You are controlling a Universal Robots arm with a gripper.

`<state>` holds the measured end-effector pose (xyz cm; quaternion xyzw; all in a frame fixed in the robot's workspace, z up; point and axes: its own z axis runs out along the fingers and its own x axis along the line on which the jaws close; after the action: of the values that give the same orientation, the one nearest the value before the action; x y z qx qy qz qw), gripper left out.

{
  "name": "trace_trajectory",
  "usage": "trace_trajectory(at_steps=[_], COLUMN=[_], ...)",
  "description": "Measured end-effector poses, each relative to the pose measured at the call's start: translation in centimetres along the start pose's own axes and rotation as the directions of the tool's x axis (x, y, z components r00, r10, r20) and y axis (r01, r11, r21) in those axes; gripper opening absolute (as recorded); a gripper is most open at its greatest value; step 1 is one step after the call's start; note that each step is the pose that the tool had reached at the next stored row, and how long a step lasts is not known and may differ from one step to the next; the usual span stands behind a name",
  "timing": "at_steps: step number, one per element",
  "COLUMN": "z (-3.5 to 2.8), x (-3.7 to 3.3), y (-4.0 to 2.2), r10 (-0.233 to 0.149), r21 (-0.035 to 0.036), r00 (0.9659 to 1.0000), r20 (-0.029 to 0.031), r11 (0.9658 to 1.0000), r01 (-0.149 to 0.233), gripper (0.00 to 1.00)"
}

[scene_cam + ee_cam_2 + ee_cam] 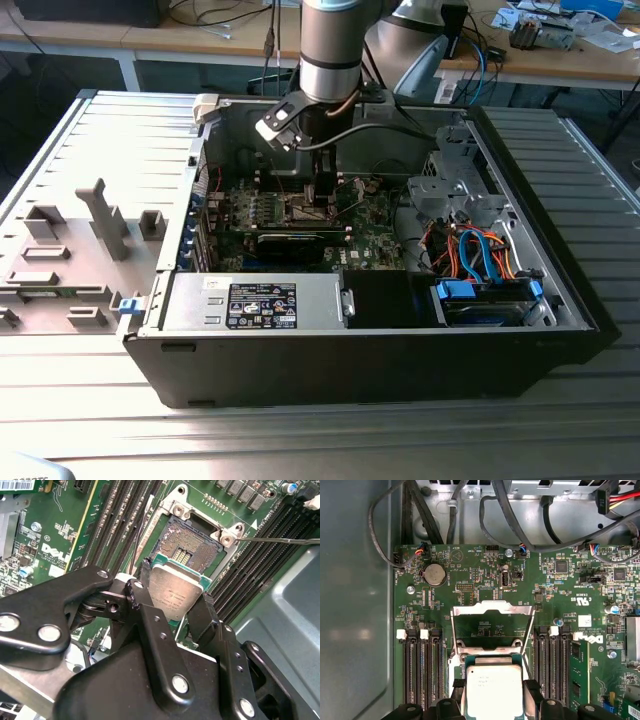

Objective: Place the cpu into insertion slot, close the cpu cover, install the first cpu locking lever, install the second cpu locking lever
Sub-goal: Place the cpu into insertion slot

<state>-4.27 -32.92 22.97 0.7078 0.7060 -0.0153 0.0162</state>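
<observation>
Step in hand: first of four, cpu into slot. Gripper (175, 593) is about half open on the cpu (172, 605), fingers (204, 617) pinching two opposite edges, metal top up. In the exterior view the gripper (322, 196) hangs low inside the open case (400, 360), over the board (375, 235).

Cpu position, relative to the slot (192, 547): held above it and off to one side. In the second wrist view it overlaps only the slot's near edge, and most of the contact field lies bare beyond the chip. Chip edges run roughly parallel to the slot's border. Not seated. Whether any corner touches the frame, cannot tell.

Cover (492, 608) stands swung up on the same side of the slot as the cpu (492, 690), clear of the drop path. One lever (280, 540) shows as a thin rod angled away from a slot corner, unhooked. Memory slots (422, 670) flank the slot on both sides.

Judgement: placement is close but unfinished. It calls for a short shift across until the chip sits square over the recess, then a flat, gentle descent. The contact field looks fragile, so a tilted or sliding entry is the risk. Corner marks and notches need matching, and I cannot confirm orientation from these views. Cover and both levers not yet closed.
</observation>
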Motion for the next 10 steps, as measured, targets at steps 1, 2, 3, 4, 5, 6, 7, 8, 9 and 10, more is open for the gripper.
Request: trace_trajectory(at_steps=[1, 2, 3, 4, 5, 6, 7, 8, 9, 10], z=[0.02, 0.04, 0.05, 0.08, 0.09, 0.10, 0.12, 0.14, 0.15, 0.16], x=[0.00, 0.00, 0.00, 0.00, 0.01, 0.01, 0.01, 0.01, 0.01, 0.02], y=[0.00, 0.00, 0.00, 0.00, 0.00, 0.00, 0.00, -0.01, -0.02, -0.02], r10=[0.000, 0.000, 0.000, 0.000, 0.000, 0.000, 0.000, 0.000, 0.000, 0.000], r21=[0.0000, 0.0000, 0.0000, 0.0000, 0.0000, 0.0000, 0.0000, 0.0000, 0.0000, 0.0000], r00=[1.0000, 1.0000, 1.0000, 1.0000, 1.0000, 1.0000, 1.0000, 1.0000, 1.0000, 1.0000], r20=[0.0000, 0.0000, 0.0000, 0.0000, 0.0001, 0.0000, 0.0000, 0.0000, 0.0000, 0.0000], r11=[1.0000, 1.0000, 1.0000, 1.0000, 1.0000, 1.0000, 1.0000, 1.0000, 1.0000, 1.0000], r01=[0.000, 0.000, 0.000, 0.000, 0.000, 0.000, 0.000, 0.000, 0.000, 0.000], gripper=[0.54, 0.54, 0.54, 0.54, 0.54, 0.54, 0.54, 0.54, 0.54, 0.54])
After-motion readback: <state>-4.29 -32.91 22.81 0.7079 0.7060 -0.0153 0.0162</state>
